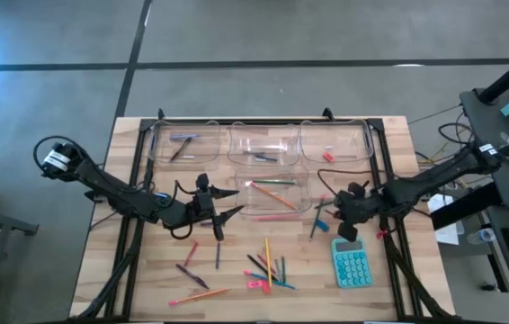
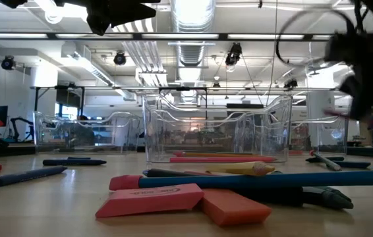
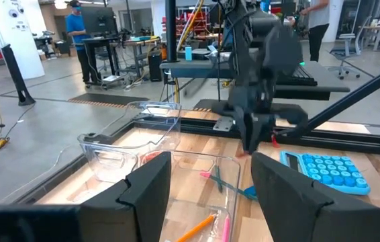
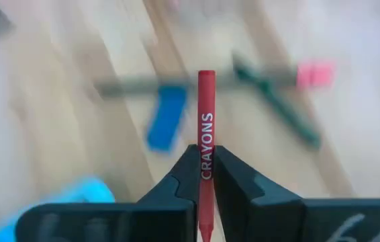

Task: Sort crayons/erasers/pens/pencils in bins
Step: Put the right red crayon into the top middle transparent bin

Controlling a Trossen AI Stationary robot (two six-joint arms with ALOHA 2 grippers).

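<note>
My right gripper (image 4: 205, 149) is shut on a red crayon (image 4: 206, 114) above the table's right middle (image 1: 344, 216), just beyond the teal calculator (image 1: 352, 264). My left gripper (image 1: 227, 213) hangs open and level at the left of the middle clear bin (image 1: 277, 193); nothing is between its fingers (image 3: 150, 188). Three more bins (image 1: 263, 144) stand in a row at the far edge. Loose pencils, pens and crayons (image 1: 268, 265) lie on the near half of the table. Two pink erasers (image 2: 150, 199) lie at the near edge. My right gripper pinches the red crayon between its two fingers at the printed middle of the stick (image 4: 207, 158). The fingers lie across the crayon, and its far end (image 4: 206, 77) sticks out past the fingertips. The crayon is lifted clear of the table, slanting down.
The middle bin holds pencils (image 1: 272, 184); the far left bin holds dark pens (image 1: 181, 144). A blue piece (image 4: 166, 117) and a dark green stick (image 4: 277, 101) lie on the wood below the right gripper. Black rails (image 1: 138, 171) border the table's sides.
</note>
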